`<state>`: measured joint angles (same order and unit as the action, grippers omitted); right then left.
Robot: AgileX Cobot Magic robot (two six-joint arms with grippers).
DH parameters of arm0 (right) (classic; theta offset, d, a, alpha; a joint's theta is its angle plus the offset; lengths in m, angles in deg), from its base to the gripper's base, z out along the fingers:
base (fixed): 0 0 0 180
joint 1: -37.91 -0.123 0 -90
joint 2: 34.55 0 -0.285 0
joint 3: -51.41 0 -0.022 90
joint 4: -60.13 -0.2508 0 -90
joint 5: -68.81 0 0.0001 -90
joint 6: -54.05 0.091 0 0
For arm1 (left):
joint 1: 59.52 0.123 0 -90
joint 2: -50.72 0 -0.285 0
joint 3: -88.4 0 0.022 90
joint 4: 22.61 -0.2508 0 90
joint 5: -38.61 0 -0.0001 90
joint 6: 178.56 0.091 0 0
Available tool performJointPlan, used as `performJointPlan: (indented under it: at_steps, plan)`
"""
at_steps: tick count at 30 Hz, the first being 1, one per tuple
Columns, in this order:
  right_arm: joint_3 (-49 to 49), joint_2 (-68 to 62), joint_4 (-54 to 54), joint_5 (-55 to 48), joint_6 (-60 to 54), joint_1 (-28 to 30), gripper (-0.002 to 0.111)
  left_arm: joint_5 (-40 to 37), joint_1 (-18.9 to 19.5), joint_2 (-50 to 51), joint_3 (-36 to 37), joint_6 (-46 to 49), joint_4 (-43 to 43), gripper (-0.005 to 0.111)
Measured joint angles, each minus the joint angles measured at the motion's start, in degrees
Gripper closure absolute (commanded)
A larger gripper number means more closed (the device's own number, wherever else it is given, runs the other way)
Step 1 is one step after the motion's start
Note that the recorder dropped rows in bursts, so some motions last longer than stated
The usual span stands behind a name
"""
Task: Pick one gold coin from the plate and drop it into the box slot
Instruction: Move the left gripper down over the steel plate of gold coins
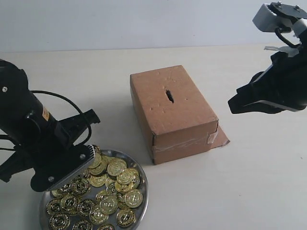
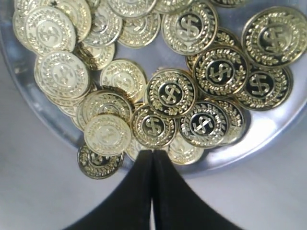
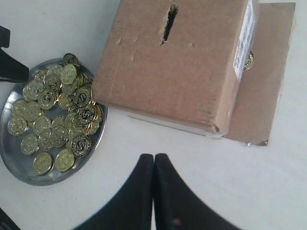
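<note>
The silver plate (image 1: 144,196) sits at the front left, heaped with several gold coins (image 1: 117,167). My left gripper (image 2: 152,152) is shut with nothing visible between its fingers. Its tips hover over the near edge of the coin pile (image 2: 171,93), just inside the plate's rim (image 2: 268,134). The brown box (image 1: 177,115) stands mid-table, its dark slot (image 1: 169,96) in the top face. My right gripper (image 1: 233,102) hangs shut to the right of the box. In its wrist view the right gripper (image 3: 153,155) is above bare table, clear of the plate (image 3: 19,163) and the box (image 3: 168,81), with the slot (image 3: 169,21) in sight.
A loose cardboard flap (image 1: 221,138) sticks out at the box's base on the right. One coin (image 3: 248,60) lies on that flap (image 3: 268,86) against the box's taped end. The left arm's black body (image 1: 29,120) leans over the plate's left side.
</note>
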<state>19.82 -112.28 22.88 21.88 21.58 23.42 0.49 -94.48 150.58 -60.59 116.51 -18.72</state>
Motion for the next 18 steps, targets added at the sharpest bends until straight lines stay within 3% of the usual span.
performJointPlan:
  at_steps: [12,18]
  plan:
    - [0.00,-0.20,-0.43,0.00,-0.22,-0.09,0.108,-0.66,-1.85,5.35,-0.93,0.17,-2.77,0.105]
    - [0.00,-0.20,-0.43,0.00,-0.22,-0.09,0.108,-0.66,-3.93,5.93,-0.93,0.40,-3.32,0.078]
